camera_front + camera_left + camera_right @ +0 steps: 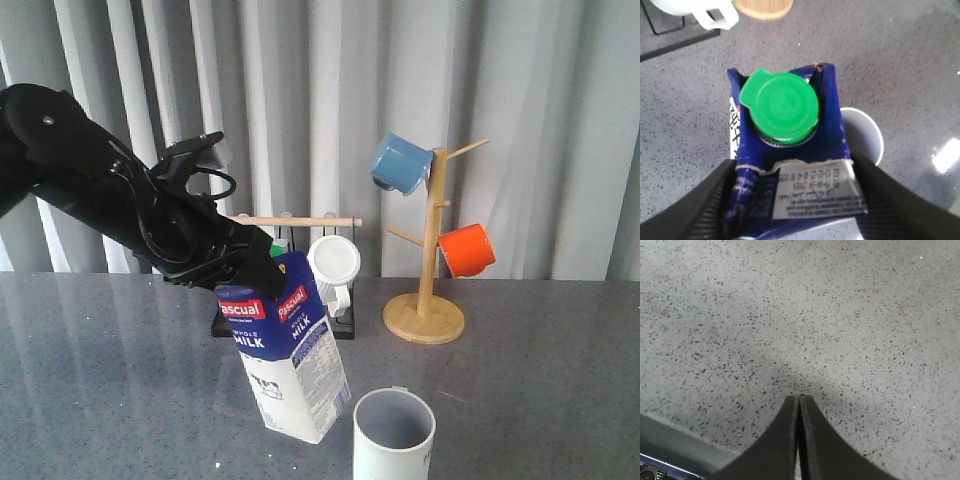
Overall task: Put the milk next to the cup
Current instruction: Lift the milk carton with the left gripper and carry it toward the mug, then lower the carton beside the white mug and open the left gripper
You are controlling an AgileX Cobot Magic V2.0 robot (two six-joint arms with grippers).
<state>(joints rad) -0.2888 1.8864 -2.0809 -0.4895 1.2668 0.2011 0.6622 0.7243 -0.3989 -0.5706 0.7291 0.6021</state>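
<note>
Setting the milk (290, 350) down upright beside the cup (394, 432) is the step in hand. The left pincer (262, 272) grips the carton by its folded top ridge, one finger (705, 200) on each side, with the green cap (780, 106) just forward of the hold. The carton is tilted: its top leans toward the left arm and its base swings toward the cup. Whether the lower corner already touches the tabletop (540, 400) cannot be told from the front view. The carton sits close to the front edge of the tabletop, near its middle, just beside the cup, which stands at the front edge slightly to the right.

Recommended procedure, as a judgement from this posture:
1. Rotate the wrist until the carton's sides stand vertical before releasing; a tilted release risks the carton tipping onto the cup.
2. Keep a small gap between the carton base and the cup wall; the wrist view shows the cup rim (870, 130) very near the carton's side.
3. Lower until the full base rests flat, then open the fingers.
4. Withdraw upward, clear of the cap.

The right pincer (799, 405) has its fingers pressed together, holding nothing, above bare tabletop; it takes no part.

Toward the rear edge stand a wooden mug tree (428, 290) and a black rack with a white mug (333, 262), well apart from the work area.
</note>
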